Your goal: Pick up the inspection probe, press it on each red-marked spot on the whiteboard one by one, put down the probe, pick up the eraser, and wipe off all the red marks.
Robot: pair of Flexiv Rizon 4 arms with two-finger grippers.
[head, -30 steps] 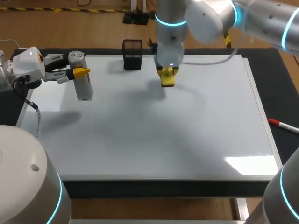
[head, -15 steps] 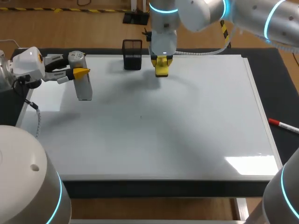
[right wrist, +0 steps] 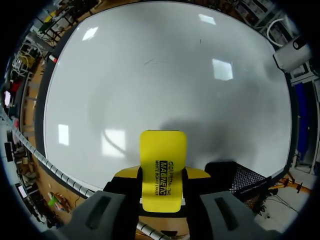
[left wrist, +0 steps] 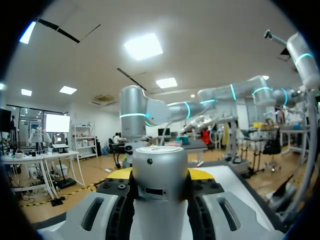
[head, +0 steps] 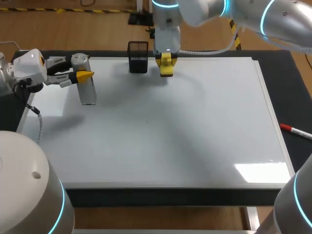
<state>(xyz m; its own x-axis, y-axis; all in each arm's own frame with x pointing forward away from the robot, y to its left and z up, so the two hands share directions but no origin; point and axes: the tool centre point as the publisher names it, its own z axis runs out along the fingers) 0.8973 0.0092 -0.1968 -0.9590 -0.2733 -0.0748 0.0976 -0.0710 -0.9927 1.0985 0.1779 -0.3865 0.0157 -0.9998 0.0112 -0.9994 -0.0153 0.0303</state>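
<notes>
The inspection probe, a silver cylinder, stands upright over the whiteboard's far left corner, and my left gripper is shut on its upper part. In the left wrist view the probe fills the gap between the fingers of that gripper. My right gripper hangs at the board's far edge, shut on the yellow eraser. From the right wrist, the eraser sticks out ahead of the gripper above the whiteboard. I see no red marks on the board, only faint smudges.
A black mesh holder stands at the board's far edge, just left of the eraser, and it also shows beside the right gripper as the holder. A red-capped marker lies on the dark mat right of the board.
My right arm has carried the eraser back across the board toward its far edge, close to the mesh holder. The left arm and the probe have stayed put.
</notes>
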